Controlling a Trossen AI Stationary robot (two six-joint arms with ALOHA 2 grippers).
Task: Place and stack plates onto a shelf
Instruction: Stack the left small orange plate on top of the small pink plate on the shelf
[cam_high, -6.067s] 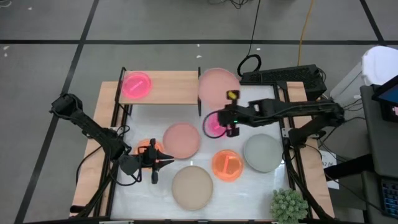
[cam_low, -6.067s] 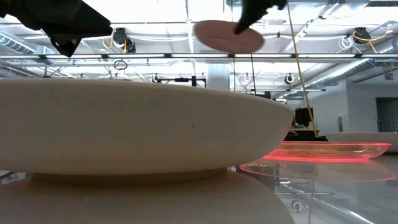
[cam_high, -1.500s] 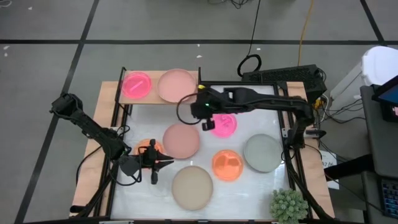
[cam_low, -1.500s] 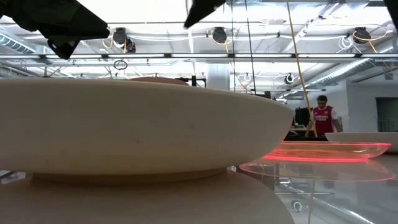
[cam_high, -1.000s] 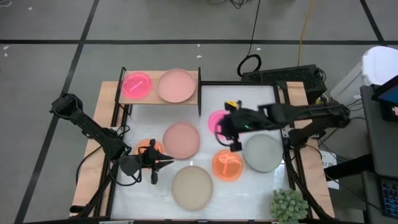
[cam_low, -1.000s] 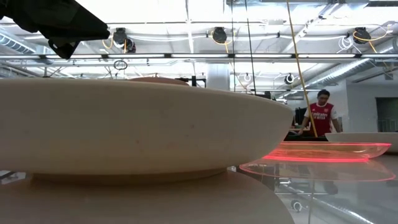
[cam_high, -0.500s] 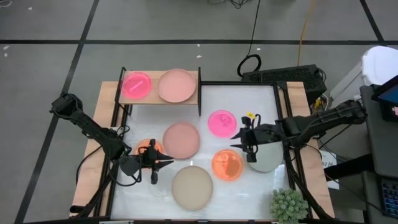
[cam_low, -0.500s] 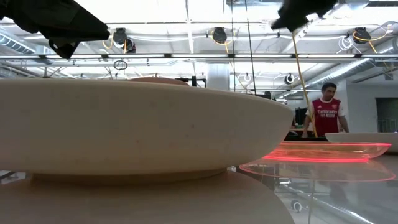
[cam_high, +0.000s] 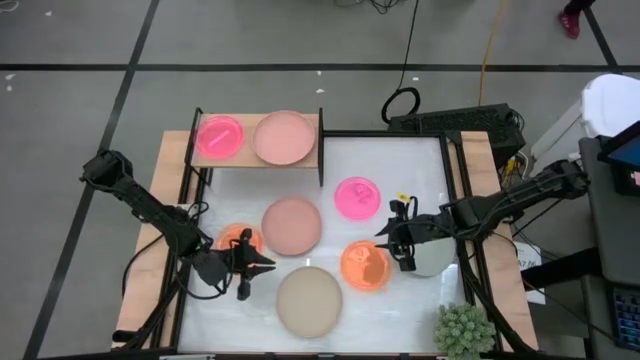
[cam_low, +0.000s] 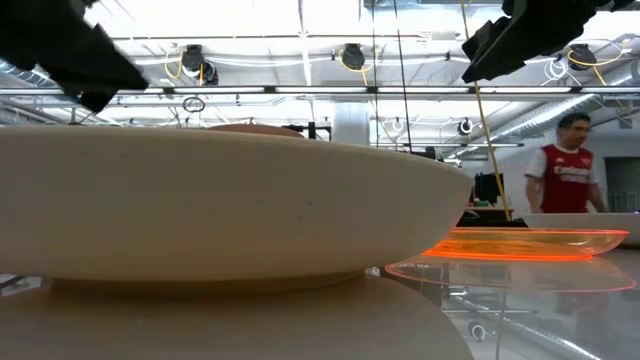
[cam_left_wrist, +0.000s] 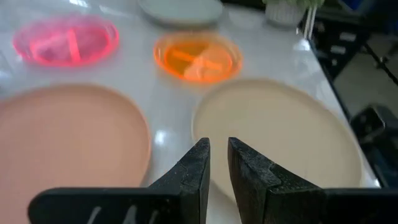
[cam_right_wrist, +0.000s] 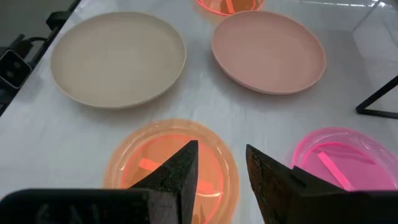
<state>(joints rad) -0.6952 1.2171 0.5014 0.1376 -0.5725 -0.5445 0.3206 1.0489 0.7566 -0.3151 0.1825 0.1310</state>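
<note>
Two plates lie on the light-wood shelf (cam_high: 300, 160) at the far left: a small neon pink one (cam_high: 220, 135) and a large dusty-pink one (cam_high: 284, 137). On the white table lie a neon pink plate (cam_high: 357, 197), a dusty-pink plate (cam_high: 291, 225), two orange plates (cam_high: 365, 265) (cam_high: 236, 238), a grey plate (cam_high: 435, 258) and a beige plate (cam_high: 309, 300). My right gripper (cam_high: 385, 242) hovers open above the right orange plate's rim (cam_right_wrist: 168, 165), beside the grey plate. My left gripper (cam_high: 268, 266) hangs by the left orange plate, its fingers (cam_left_wrist: 199, 168) a narrow gap apart, holding nothing.
A spiky green plant (cam_high: 463, 330) stands at the table's near right corner. Black frame rails run along the table's sides. In the low view the beige plate (cam_low: 220, 210) fills the foreground, and a person in a red shirt (cam_low: 565, 170) stands in the room behind.
My right gripper, holding nothing, has drawn back from above the neon pink plate toward the table's right and near edges. It now hovers between the right orange plate and the grey plate. The large dusty-pink plate, which was up in the air near the shelf's right end, now lies on the shelf.
</note>
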